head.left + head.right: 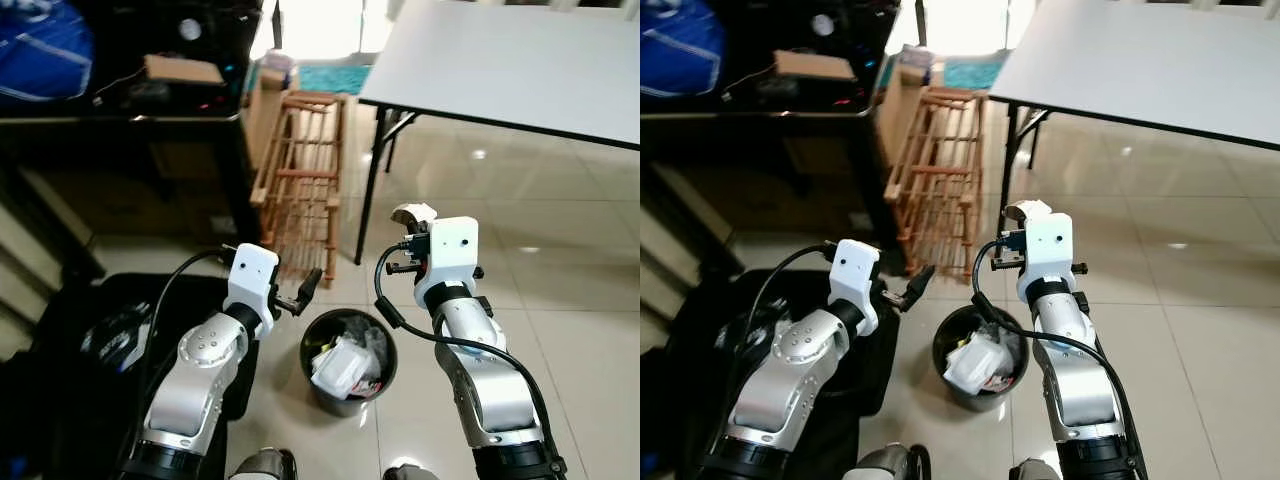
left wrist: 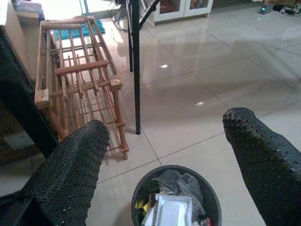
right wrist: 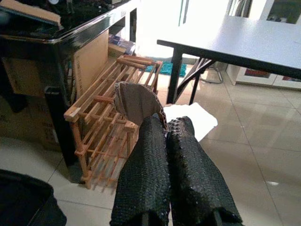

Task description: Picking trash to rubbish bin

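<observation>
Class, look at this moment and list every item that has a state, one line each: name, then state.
Rubbish bin: upright on the floor, uncovered, holding white trash.
Left gripper: open, empty, raised beside the bin.
Right gripper: shut on a scrap of cardboard.
Scrap of cardboard: crumpled, pinched between the fingers, off the floor.
Wooden rack: standing beside the dark desk.

Bright daylight from a blown-out doorway [image 1: 318, 25] at the far end, glaring off the glossy floor tiles [image 1: 560, 250] in white spots. Deep murk under the dark desk [image 1: 120, 150] on the left. Sharp throughout; slight softness on close pincer fingers [image 2: 70, 174].
</observation>
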Robot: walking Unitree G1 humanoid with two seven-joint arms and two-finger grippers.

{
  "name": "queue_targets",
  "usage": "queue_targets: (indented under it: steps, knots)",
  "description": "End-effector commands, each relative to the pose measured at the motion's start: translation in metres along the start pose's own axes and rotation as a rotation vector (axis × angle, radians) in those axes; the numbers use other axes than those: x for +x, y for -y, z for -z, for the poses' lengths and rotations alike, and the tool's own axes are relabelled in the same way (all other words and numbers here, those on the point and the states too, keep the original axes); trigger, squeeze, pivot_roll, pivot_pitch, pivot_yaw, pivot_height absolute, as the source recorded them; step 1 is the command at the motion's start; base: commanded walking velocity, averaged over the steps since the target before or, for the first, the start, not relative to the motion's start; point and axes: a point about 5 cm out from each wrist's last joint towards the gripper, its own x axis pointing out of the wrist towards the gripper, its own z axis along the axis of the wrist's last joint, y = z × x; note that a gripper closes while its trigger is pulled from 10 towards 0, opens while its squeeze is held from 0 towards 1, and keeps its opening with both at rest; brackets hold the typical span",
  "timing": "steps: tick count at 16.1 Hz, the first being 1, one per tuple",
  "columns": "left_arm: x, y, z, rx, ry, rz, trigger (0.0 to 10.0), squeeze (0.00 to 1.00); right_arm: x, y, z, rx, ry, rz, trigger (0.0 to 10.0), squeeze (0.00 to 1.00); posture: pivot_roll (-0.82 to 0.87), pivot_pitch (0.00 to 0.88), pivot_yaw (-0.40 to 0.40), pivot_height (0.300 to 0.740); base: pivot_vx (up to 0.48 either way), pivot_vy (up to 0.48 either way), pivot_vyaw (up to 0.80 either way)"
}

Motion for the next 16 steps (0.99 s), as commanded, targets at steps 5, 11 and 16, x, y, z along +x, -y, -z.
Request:
queue_targets:
  steps: [5, 11, 16]
  knots:
    - [-0.002, 0.004, 0.001, 0.021, -0.001, 0.031, 10.0, 0.00, 0.000, 0.005, 0.007, 0.074, -0.046, 0.046, 10.0, 0.00, 0.04, 0.155, 0.045, 0.740, 0.000, 0.000, 0.00]
    - [-0.020, 0.008, 0.013, 0.010, -0.043, 0.062, 10.0, 0.00, -0.003, 0.018, 0.043, 0.170, -0.198, 0.126, 10.0, 0.00, 0.08, 0.246, 0.076, 0.740, 0.000, 0.000, 0.00]
    - [-0.032, 0.007, 0.020, 0.031, -0.085, 0.080, 10.0, 0.00, -0.008, 0.014, 0.049, 0.197, -0.228, 0.142, 10.0, 0.00, 0.09, 0.294, 0.094, 0.740, 0.000, 0.000, 0.00]
